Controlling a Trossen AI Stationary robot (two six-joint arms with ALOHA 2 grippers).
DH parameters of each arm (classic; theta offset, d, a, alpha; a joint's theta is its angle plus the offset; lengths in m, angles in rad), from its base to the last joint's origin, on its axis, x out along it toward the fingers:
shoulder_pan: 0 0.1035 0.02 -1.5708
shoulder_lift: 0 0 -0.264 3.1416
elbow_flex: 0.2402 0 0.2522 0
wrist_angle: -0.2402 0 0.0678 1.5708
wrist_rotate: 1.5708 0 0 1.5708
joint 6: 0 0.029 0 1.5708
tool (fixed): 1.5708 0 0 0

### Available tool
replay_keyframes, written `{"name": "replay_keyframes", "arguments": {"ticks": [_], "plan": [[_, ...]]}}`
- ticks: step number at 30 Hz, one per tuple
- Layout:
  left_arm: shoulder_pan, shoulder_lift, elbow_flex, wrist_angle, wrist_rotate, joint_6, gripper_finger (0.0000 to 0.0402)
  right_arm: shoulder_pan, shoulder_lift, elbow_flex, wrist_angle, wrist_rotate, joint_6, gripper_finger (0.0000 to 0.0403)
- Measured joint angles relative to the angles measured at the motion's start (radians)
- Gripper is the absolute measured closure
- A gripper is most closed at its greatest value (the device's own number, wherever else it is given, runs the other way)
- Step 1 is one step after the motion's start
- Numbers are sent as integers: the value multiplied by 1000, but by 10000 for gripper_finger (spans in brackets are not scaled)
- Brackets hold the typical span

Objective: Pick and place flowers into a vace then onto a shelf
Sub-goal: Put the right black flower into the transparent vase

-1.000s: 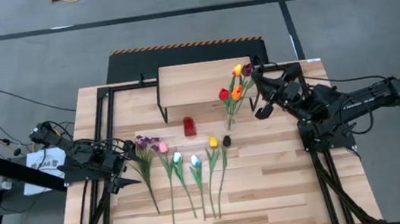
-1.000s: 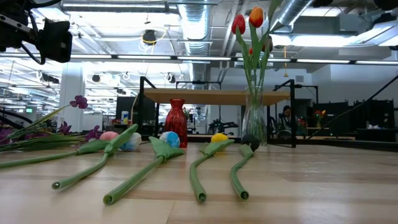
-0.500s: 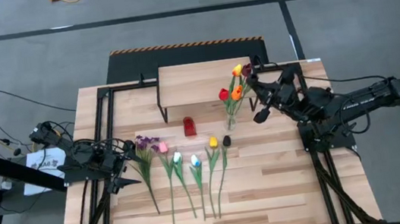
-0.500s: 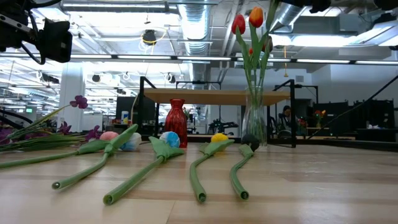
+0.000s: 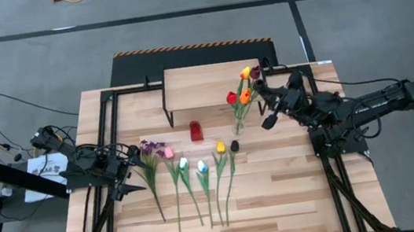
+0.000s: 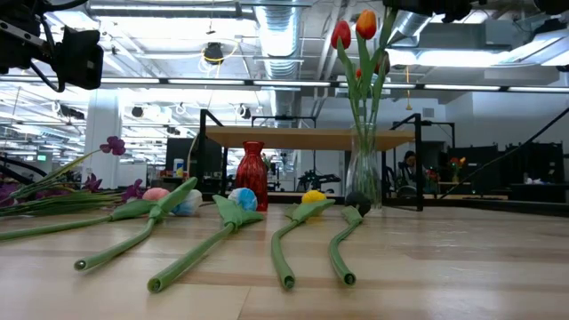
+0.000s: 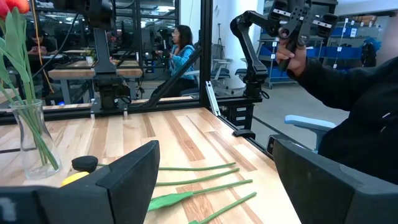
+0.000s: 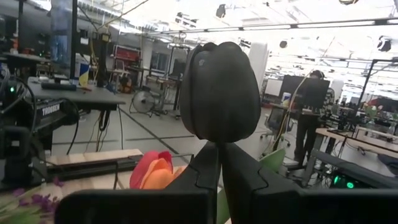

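Flowers: six lie in a row [image 5: 191,177] mid-table, toward six o'clock of the shelf [image 5: 207,86]; four stand in a glass vase [image 5: 238,122] at its four o'clock corner. Right gripper [image 5: 260,86], clamped on a maroon tulip [image 8: 219,90], hovers just over that bouquet. Left gripper [image 5: 123,172] waits wide open at nine o'clock.

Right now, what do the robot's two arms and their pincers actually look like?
Both arms are dark, jointed and slim, with black cables trailing off the table's sides. The left gripper has two broad, flat black fingers. The right gripper has matching black fingers.
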Motion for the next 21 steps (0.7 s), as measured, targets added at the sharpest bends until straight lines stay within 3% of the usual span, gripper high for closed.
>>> {"name": "replay_keyframes", "arguments": {"ticks": [21], "plan": [[0, 0, 0, 0, 0, 0, 99, 0, 0, 0, -141, -3, -2, 397]]}}
